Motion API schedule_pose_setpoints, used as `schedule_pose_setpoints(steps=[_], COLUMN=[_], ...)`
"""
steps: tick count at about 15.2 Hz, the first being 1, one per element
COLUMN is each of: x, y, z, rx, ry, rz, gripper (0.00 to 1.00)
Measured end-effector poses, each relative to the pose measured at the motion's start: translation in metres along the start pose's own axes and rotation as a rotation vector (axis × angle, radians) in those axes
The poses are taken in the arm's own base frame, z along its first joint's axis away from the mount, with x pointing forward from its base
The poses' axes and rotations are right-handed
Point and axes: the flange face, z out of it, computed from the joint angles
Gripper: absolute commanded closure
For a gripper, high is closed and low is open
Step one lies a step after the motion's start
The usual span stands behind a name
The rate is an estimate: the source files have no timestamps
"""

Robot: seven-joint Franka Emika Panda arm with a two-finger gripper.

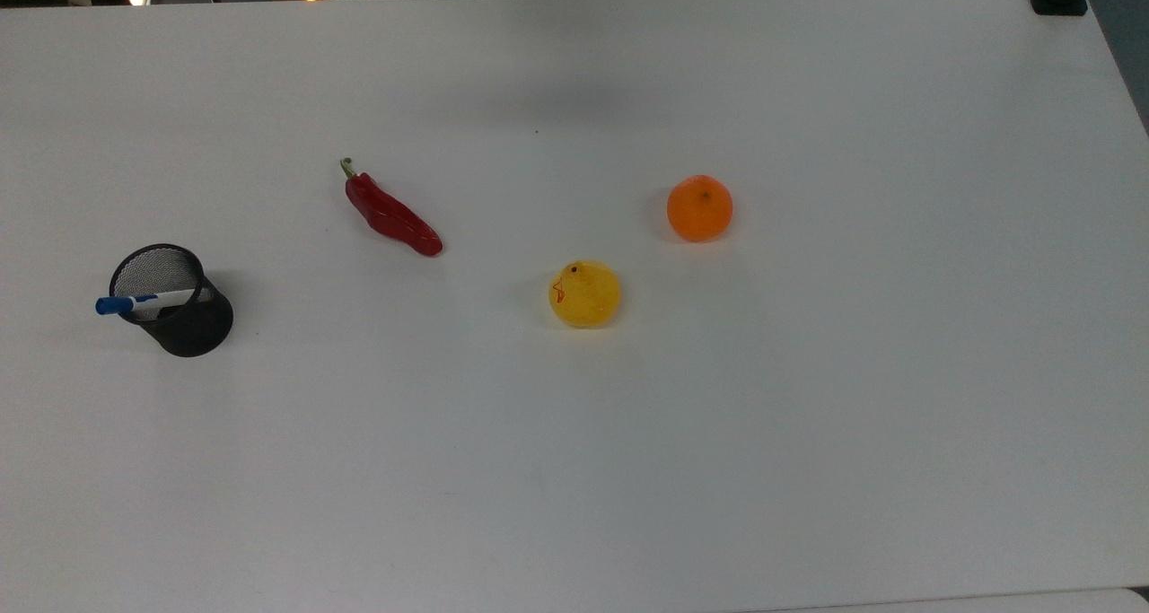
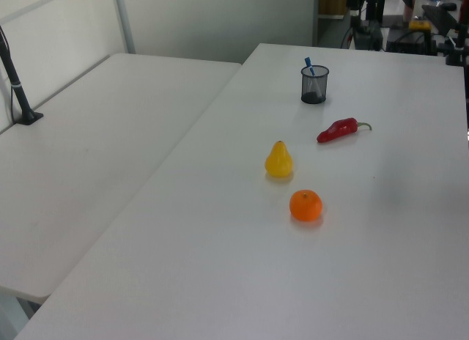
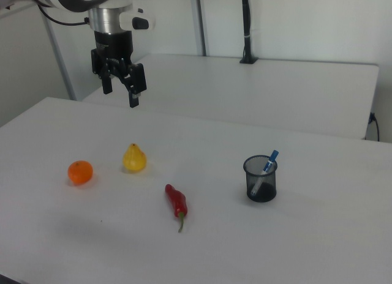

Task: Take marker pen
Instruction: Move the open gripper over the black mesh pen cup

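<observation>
Top view: the marker pen (image 1: 144, 302) leans in the black mesh cup (image 1: 184, 312) near the table's (image 1: 808, 415) left edge. Left view: cup sits toward the far edge, blue cap up. Right view: my gripper (image 3: 120, 89) hangs above the table with jaws open, well apart from the pen.

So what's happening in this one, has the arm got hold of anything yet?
Not yet. The hand hangs open and empty above the table, over the near side in the right view, near the yellow pear and the orange. The marker pen stands tilted, blue cap up, in the black mesh cup, untouched. A red chilli lies between the pear and the cup.
</observation>
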Motion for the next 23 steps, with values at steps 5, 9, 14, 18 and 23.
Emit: schedule_pose_setpoints(steps=[5, 9, 14, 18, 23], x=[-0.003, -0.004, -0.004, 0.001, 0.028], y=[0.022, 0.018, 0.014, -0.007, 0.009], z=[-0.005, -0.006, -0.002, 0.008, 0.015], rx=[-0.007, -0.007, -0.006, -0.009, -0.003], ry=[-0.003, -0.002, -0.011, 0.018, 0.204], rz=[0.041, 0.035, 0.027, -0.005, 0.028], gripper=[0.0, 0.0, 0.0, 0.0, 0.0])
